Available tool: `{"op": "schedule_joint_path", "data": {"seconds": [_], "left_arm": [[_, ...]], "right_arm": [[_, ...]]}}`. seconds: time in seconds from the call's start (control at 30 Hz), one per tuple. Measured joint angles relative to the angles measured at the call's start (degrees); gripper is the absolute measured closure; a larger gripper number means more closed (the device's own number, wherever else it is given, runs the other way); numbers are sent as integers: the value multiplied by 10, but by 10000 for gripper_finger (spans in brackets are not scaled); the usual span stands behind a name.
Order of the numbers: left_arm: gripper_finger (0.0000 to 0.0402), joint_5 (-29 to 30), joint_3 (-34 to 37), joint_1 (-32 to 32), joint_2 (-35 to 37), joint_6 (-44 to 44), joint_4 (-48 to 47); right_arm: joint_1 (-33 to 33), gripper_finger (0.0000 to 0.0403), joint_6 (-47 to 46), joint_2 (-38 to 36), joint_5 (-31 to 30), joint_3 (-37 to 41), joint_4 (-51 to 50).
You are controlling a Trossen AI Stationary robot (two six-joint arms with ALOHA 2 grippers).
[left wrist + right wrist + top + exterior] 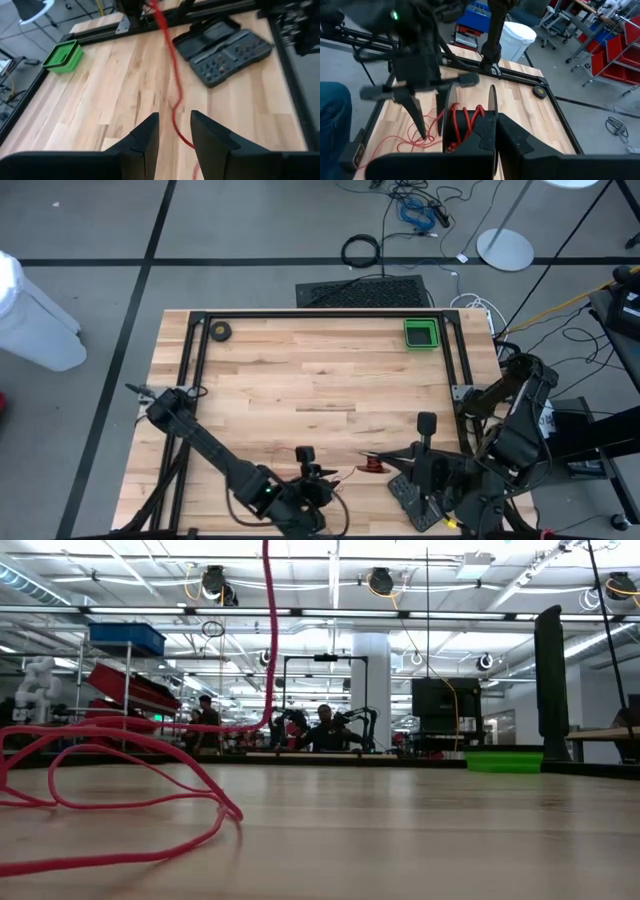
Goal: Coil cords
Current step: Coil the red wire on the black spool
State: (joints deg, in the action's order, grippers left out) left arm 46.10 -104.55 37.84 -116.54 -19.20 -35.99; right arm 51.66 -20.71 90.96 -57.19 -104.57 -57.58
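The cord is thin red wire partly wound on a small dark spool (pixel 465 122) with two thin disc flanges. It shows as a small red bundle near the table's near edge (pixel 372 467). My right gripper (pixel 495 122) is shut on the spool. Loose red loops (pixel 110 795) lie on the table, and one strand (pixel 268 640) rises from them. My left gripper (pixel 175 122) is open, pointing more sideways than down, just left of the spool (pixel 312 472). A red strand (pixel 172 75) runs between its fingers; I cannot tell whether it touches them. My right gripper pinches one thin disc flange (pixel 492 97) of the spool between its two fingers, edge on. The wound red wire sits beside the fingers, between the two flanges. The fingers come roughly level from the table's right side. The spool is held well clear of the table.
A dark open tool case (pixel 415 495) lies at the near edge under my right arm and shows in the left wrist view (pixel 225 47). A green tray (pixel 422 333) stands at the far right and a small dark tape roll (pixel 220 331) at the far left. Black rails frame the table.
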Motion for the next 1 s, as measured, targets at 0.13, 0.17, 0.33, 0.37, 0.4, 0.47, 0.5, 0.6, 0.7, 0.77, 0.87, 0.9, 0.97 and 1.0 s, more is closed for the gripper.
{"op": "schedule_joint_path", "data": {"seconds": [0.13,0.17,0.33,0.37,0.4,0.47,0.5,0.6,0.7,0.77,0.87,0.9,0.97,1.0], "left_arm": [[283,0,0,-8,-6,0,13],[283,0,0,-9,-7,0,17],[283,0,0,-10,-7,1,26],[283,0,0,-10,-7,0,27],[283,2,0,-10,-7,0,27],[283,4,0,-10,-8,0,27],[283,4,0,-10,-7,0,27],[283,5,0,-10,-7,0,27],[283,5,0,-10,-8,0,26],[283,6,0,-10,-8,0,27],[283,15,0,-10,-7,0,33],[283,21,0,-10,-7,0,40],[283,28,0,-11,-7,0,51],[283,30,0,-11,-7,0,55]], "right_arm": [[2,403,3,0,-1,0,-1],[2,403,3,0,-1,0,-2],[2,403,4,0,-1,0,-8],[2,403,3,0,-1,0,-9],[2,403,4,0,-1,0,-9],[2,403,4,0,-1,0,-9],[2,403,3,0,-1,0,-9],[2,403,4,0,-1,0,-9],[2,403,4,0,-1,0,-8],[2,403,4,0,-1,0,-8],[2,403,3,0,-1,0,-8],[2,403,3,0,-1,0,-8],[2,403,3,0,-1,0,-8],[2,403,3,0,-1,0,-8]]}}
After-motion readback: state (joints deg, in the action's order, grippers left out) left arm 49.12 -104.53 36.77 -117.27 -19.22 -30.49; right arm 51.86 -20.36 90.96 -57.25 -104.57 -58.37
